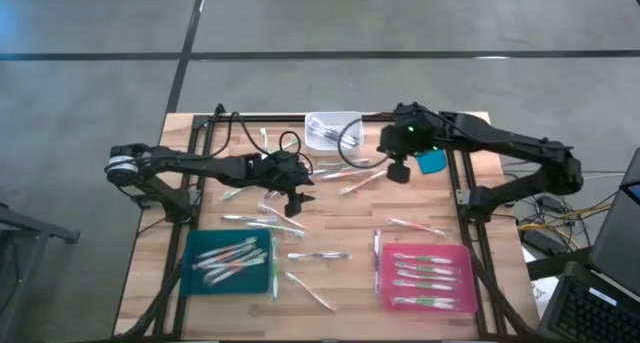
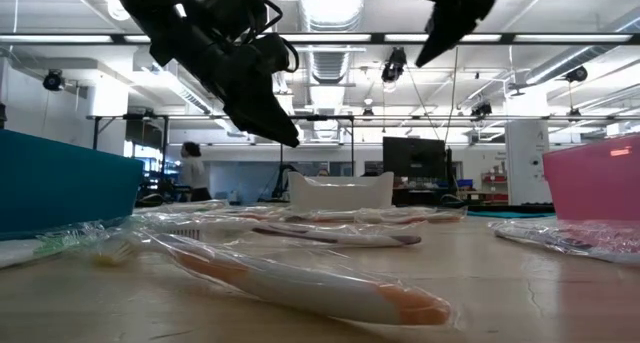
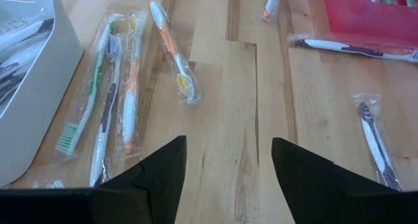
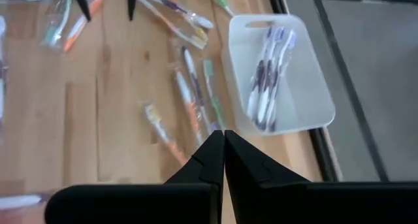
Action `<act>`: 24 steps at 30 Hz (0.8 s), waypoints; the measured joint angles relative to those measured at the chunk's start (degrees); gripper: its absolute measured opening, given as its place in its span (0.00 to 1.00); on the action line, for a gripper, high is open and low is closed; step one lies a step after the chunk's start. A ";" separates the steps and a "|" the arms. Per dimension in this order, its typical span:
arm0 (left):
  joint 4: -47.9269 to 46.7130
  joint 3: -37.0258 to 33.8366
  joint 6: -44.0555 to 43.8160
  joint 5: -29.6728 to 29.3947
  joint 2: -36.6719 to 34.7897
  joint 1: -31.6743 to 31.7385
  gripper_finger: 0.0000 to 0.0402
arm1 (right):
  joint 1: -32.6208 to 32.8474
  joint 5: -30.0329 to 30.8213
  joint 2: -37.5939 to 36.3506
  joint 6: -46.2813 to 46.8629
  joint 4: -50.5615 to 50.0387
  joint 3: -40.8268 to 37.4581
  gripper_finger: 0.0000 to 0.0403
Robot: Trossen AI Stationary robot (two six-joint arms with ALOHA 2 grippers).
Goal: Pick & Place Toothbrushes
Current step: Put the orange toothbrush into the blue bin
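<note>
Wrapped toothbrushes lie scattered flat on the wooden table: several green, several orange and several purple ones (image 3: 375, 140). Others lie in the teal tray (image 1: 230, 263), the pink tray (image 1: 425, 276) and the white bin (image 4: 277, 74). My left gripper (image 3: 228, 142) is open and empty, hovering over bare wood at mid-table (image 1: 297, 201), between the scattered brushes. My right gripper (image 4: 224, 138) is shut on nothing, raised above the table just right of the bin (image 1: 397, 171).
The white bin (image 1: 333, 130) stands at the far edge between the arms. A teal object (image 1: 431, 161) lies beside the right gripper. A black frame (image 1: 200, 133) and cables run along the table's far and side edges. One wrapped orange brush (image 2: 300, 283) lies close to the near edge.
</note>
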 joint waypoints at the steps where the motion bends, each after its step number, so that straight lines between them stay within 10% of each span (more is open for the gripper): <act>1: 0.00 0.00 -0.01 0.00 0.00 0.01 0.57 | 0.17 0.02 -1.08 0.62 0.02 -1.06 0.02; 24: 0.00 0.00 0.00 0.00 0.00 0.02 0.57 | 6.15 -7.31 -11.93 10.74 20.46 -22.82 0.02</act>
